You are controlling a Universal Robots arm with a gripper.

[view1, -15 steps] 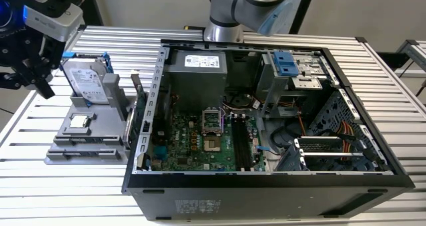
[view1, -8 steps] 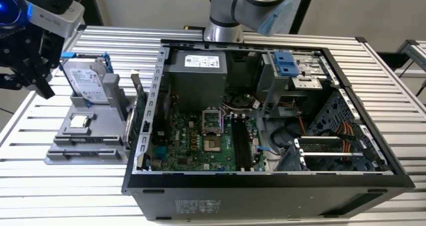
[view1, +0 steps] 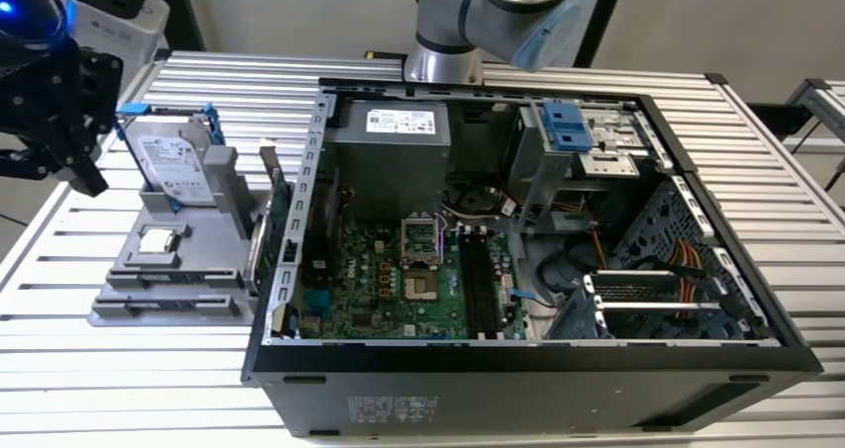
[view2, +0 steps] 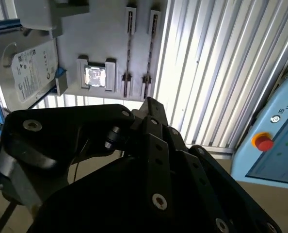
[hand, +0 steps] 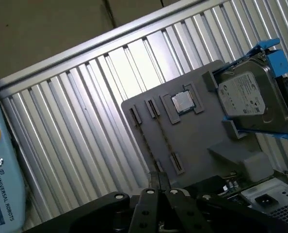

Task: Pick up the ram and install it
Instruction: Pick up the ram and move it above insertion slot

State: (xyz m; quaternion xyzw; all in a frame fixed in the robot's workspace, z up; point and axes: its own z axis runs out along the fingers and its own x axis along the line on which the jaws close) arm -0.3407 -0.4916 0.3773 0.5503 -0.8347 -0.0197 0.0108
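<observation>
The ram (view1: 259,242) is a thin dark green stick. It stands on edge in the grey holder (view1: 165,300), right beside the open computer case's left wall (view1: 307,191). In both wrist views the holder's two narrow slots (view2: 129,48) (hand: 146,141) show thin dark strips seen edge-on. My black gripper (view1: 87,176) hangs above the table at the exterior view's far left, up and left of the holder and apart from the ram. Its fingertips (hand: 157,178) (view2: 149,104) meet with nothing between them.
A silver hard drive in a blue frame (view1: 172,161) leans on the holder, and a small square processor chip (view1: 158,238) lies in front of it. The motherboard (view1: 396,280) lies inside the case. A pendant with a red button (view2: 263,142) sits off the slatted table's edge.
</observation>
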